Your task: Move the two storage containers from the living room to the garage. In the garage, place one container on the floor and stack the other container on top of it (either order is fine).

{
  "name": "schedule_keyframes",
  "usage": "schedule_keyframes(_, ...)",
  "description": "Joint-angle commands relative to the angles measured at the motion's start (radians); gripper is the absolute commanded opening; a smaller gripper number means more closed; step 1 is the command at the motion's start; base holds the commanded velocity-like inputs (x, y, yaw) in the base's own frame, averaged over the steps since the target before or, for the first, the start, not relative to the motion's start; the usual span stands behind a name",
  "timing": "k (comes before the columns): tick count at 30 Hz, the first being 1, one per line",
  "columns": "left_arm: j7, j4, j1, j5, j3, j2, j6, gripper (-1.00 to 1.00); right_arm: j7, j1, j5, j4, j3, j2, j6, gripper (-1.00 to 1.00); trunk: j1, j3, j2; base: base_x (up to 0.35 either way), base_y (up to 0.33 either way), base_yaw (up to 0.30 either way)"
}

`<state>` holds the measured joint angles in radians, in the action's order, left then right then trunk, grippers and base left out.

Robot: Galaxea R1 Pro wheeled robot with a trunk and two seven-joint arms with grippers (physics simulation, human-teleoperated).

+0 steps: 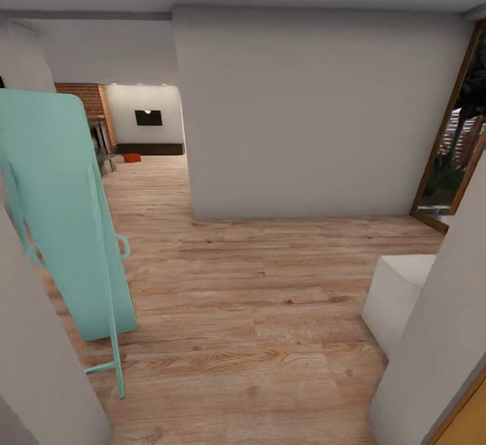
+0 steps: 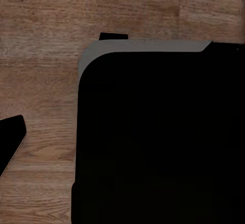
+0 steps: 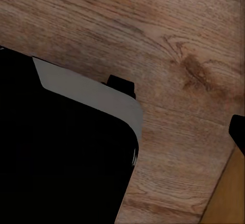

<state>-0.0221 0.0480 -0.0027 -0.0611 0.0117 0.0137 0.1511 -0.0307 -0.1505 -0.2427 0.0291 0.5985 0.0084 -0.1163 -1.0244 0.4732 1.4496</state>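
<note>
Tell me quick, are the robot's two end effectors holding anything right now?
Left end effector: empty; its wrist view shows a fingertip with nothing at it.
Right end effector: empty, same reason.

floor (image 1: pixel 270 296): light wood planks, visible grain and knots, low sheen; wall ahead (image 1: pixel 317 107): plain matt white; far-left wall (image 1: pixel 84 97): rough red brick; folded teal board on the left (image 1: pixel 57 208): smooth matt, thin teal frame; white block on the right (image 1: pixel 398 290): smooth matt; small orange-red bin far back (image 1: pixel 132 157): too small to tell finish
</note>
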Motion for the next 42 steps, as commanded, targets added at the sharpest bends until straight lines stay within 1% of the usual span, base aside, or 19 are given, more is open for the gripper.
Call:
schedule_keyframes(1, -0.002, 0.000, 0.000, -0.006, 0.001, 0.000, 0.002, 1.00, -0.002, -0.001, -0.009, 0.003, 0.008, 0.001, -0.006, 1.00, -0.001, 0.001, 0.000, 0.322, 0.000, 0.000)
schedule_keyframes(33, -0.001, 0.000, 0.000, -0.006, 0.001, 0.000, 0.005, 1.00, -0.002, 0.005, -0.009, 0.003, 0.009, 0.003, -0.005, 1.00, -0.001, 0.001, 0.000, 0.322, 0.000, 0.000)
schedule_keyframes(42, -0.002, 0.000, 0.000, -0.006, 0.001, 0.000, 0.005, 1.00, -0.002, 0.021, -0.007, 0.003, 0.009, -0.001, -0.008, 1.00, -0.001, 0.001, 0.000, 0.322, 0.000, 0.000)
